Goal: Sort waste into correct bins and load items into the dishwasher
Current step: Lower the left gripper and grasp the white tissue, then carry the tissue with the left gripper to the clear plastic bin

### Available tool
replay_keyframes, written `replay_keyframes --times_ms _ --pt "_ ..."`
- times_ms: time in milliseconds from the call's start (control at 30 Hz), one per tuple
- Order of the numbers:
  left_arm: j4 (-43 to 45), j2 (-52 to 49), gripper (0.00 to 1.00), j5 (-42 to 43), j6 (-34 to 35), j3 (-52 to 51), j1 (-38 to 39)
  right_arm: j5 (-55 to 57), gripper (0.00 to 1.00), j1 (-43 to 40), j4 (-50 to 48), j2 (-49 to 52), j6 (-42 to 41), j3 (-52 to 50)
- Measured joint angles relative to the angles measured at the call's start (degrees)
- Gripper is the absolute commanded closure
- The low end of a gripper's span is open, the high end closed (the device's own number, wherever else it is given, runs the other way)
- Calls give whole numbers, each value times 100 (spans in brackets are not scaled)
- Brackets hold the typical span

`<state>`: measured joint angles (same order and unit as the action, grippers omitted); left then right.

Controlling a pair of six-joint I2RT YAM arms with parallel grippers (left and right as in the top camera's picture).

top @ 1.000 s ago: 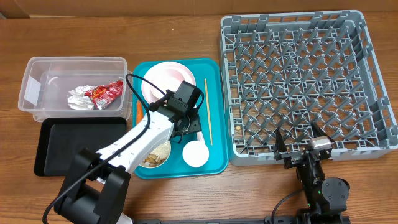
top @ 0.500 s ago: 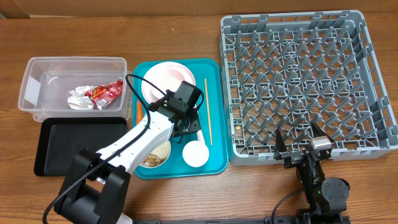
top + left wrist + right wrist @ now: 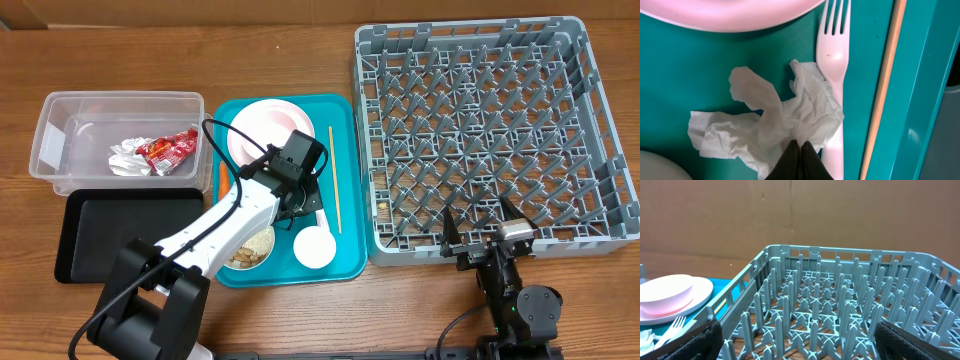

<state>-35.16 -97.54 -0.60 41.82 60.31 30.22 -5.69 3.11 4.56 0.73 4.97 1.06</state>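
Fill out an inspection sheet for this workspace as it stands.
Surface: wooden table, no spills seen.
Job's things: napkin, fork, chopstick and pink plate on the teal tray; red wrapper in the clear tub; grey rack holds no dishes.
Clutter: nothing seen.
Grippers: left gripper shut on the napkin; right gripper open by the rack's near edge.
Cables: black cable loops above the left arm.
Surroundings: brown wall behind the rack.
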Motion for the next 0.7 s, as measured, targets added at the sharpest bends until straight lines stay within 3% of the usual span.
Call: replay_keyframes --times_ms 467,700 --pt "-750 413 96 0 -286 603 -81 -2 0 0 2 0 2 0" --pt "-798 1088 96 4 -544 1209 -778 0 0 -2 2 0 2 0"
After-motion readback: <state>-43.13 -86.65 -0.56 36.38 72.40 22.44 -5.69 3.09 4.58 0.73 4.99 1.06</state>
